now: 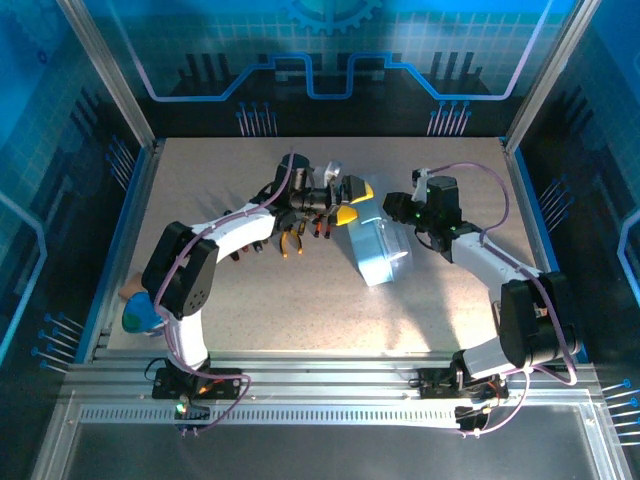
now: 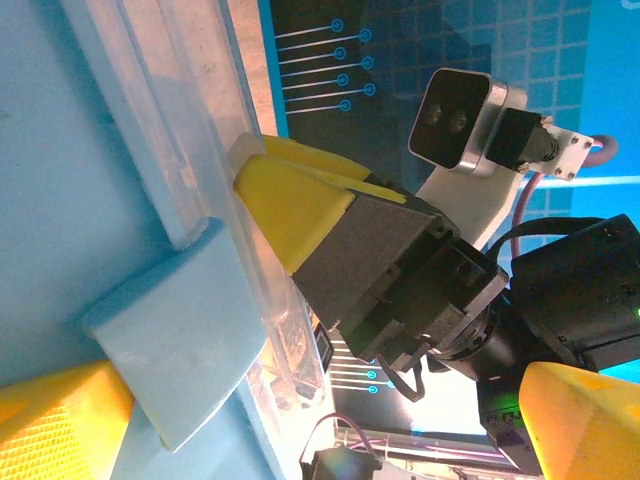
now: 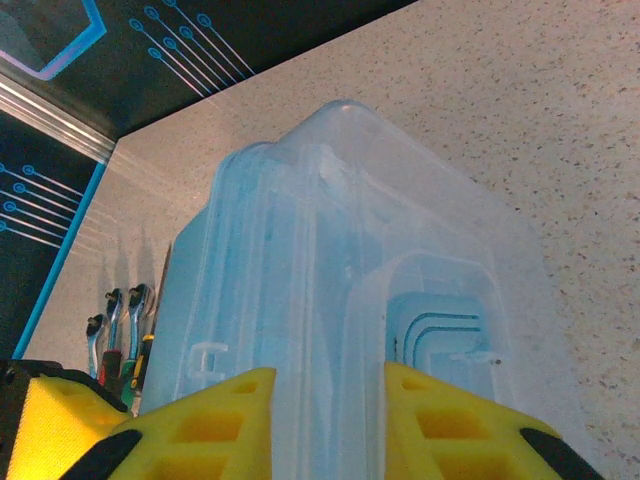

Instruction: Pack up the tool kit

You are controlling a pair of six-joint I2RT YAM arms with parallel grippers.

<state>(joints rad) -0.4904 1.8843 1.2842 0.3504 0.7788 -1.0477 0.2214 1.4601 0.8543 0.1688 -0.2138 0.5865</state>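
While right jaws pinch case (image 3: 340, 250) rim, left jaws gape wide alongside; bare tabletop (image 1: 300, 310) nearside.

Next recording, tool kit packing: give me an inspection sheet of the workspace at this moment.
Surface: speckled beige table, no spills seen.
Job's things: light-blue case mid-table; orange-handled pliers and screwdrivers lie outside it, to its left.
Clutter: round blue object at the table's left edge.
Grippers: left gripper open beside the case; right gripper shut on the case's edge.
Cables: a purple cable loops along each arm; no snag seen.
Surroundings: blue patterned walls, aluminium frame.
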